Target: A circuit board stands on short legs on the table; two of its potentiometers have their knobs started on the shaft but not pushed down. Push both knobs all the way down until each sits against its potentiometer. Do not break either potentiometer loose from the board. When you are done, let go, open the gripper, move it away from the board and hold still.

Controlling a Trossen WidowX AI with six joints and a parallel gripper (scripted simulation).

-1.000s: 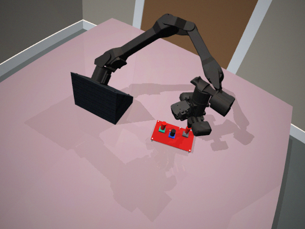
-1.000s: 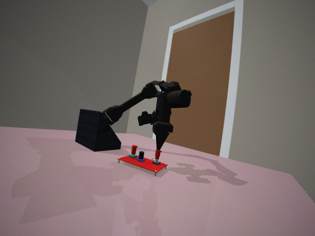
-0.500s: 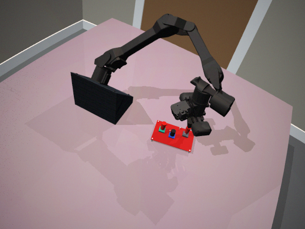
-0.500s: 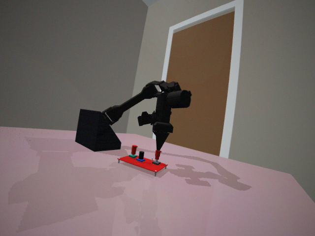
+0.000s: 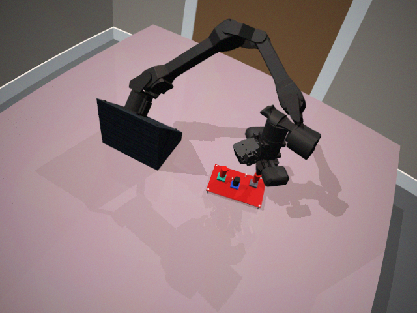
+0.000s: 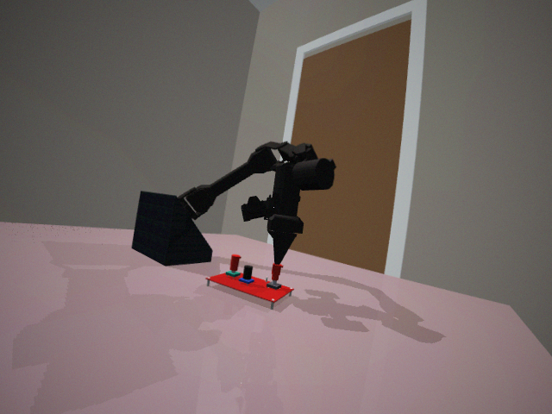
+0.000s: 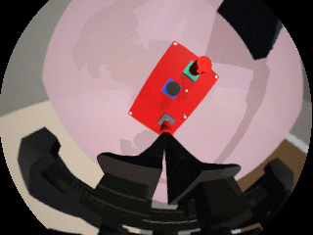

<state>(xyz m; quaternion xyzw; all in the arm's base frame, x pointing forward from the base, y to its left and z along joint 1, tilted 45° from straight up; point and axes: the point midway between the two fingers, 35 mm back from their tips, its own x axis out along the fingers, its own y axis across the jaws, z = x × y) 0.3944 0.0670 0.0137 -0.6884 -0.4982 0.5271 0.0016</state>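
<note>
The red circuit board (image 5: 235,194) (image 6: 256,287) (image 7: 152,100) stands on short legs. A red knob (image 5: 257,177) (image 6: 277,272) (image 7: 166,127) stands over the grey potentiometer (image 5: 253,184) (image 6: 273,285) (image 7: 166,118), with a short stretch of shaft showing below it. Another red knob (image 5: 223,171) (image 6: 235,262) (image 7: 203,65) stands over the green potentiometer (image 5: 220,178) (image 6: 232,273) (image 7: 190,71); no clear gap shows there. My gripper (image 5: 258,171) (image 6: 279,262) (image 7: 164,135) is shut and empty, its tips at the top of the knob over the grey potentiometer. Whether they touch it is unclear.
A black knob (image 5: 236,180) (image 6: 247,272) (image 7: 173,88) sits low on a blue potentiometer (image 5: 234,186) (image 6: 246,279) (image 7: 164,90) between the red knobs. The dark arm base (image 5: 134,137) (image 6: 160,231) (image 7: 251,24) stands beyond the green potentiometer's end of the board.
</note>
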